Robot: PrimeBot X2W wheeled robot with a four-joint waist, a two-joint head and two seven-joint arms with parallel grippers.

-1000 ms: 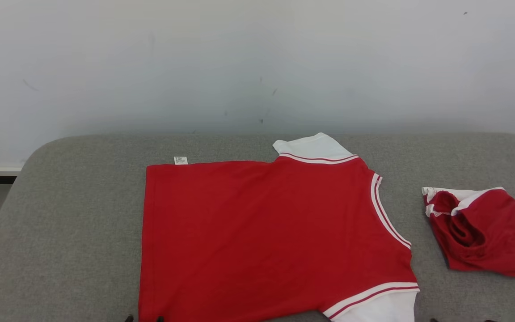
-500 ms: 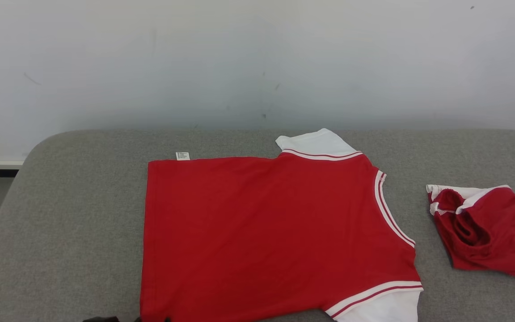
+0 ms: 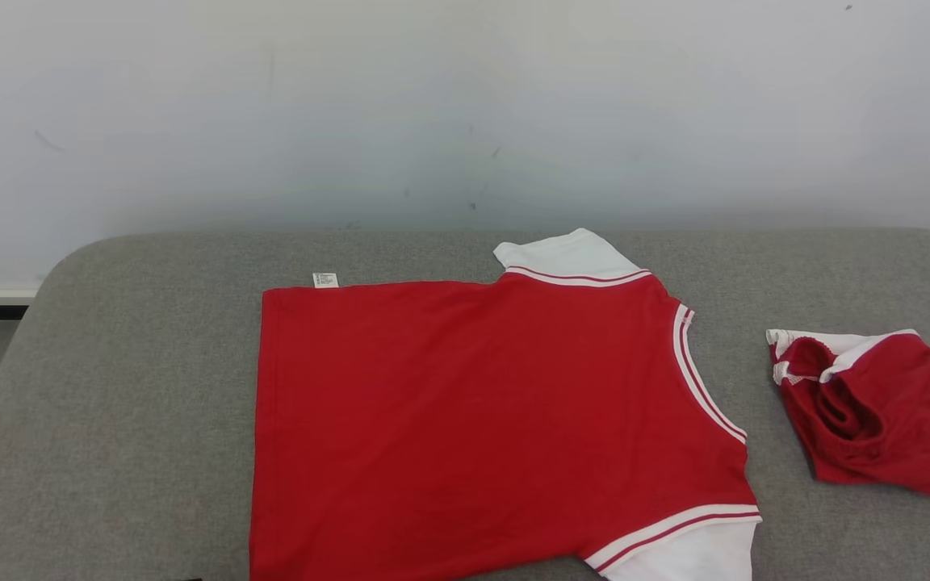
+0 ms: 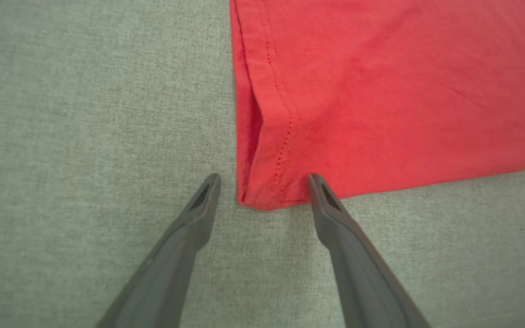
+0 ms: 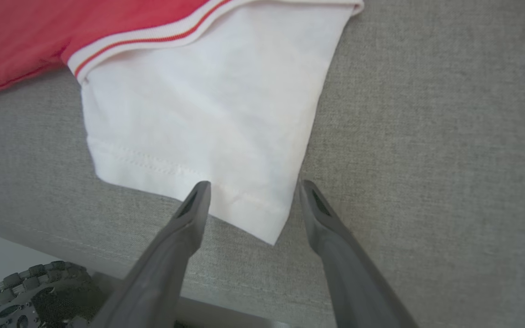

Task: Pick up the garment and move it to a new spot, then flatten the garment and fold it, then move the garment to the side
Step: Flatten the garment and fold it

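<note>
Grey fabric-covered table [image 3: 110,403] in front of a plain pale wall [image 3: 433,105], that's the whole setup. The red shirt [image 3: 473,420] is laid out flat in the middle of the table, turned sideways so the neckline faces the right and the bottom hem the left. One white sleeve [image 3: 566,254] points toward the wall and the other white sleeve [image 3: 691,557] hangs out at the near edge. There's a little white tag [image 3: 325,280] poking out at the far hem corner. Off to the right, well apart from it, sits a second red-and-white garment [image 3: 877,420] all scrunched up in a heap. The left gripper [image 4: 264,180] has its fingers spread wide, holding nothing, tips sitting either side of the near hem corner [image 4: 262,196]. The right gripper [image 5: 254,184] is spread too, also empty, straddling the outer corner of the near sleeve's cuff. Can't tell if either one is actually touching the cloth or just above it.
</note>
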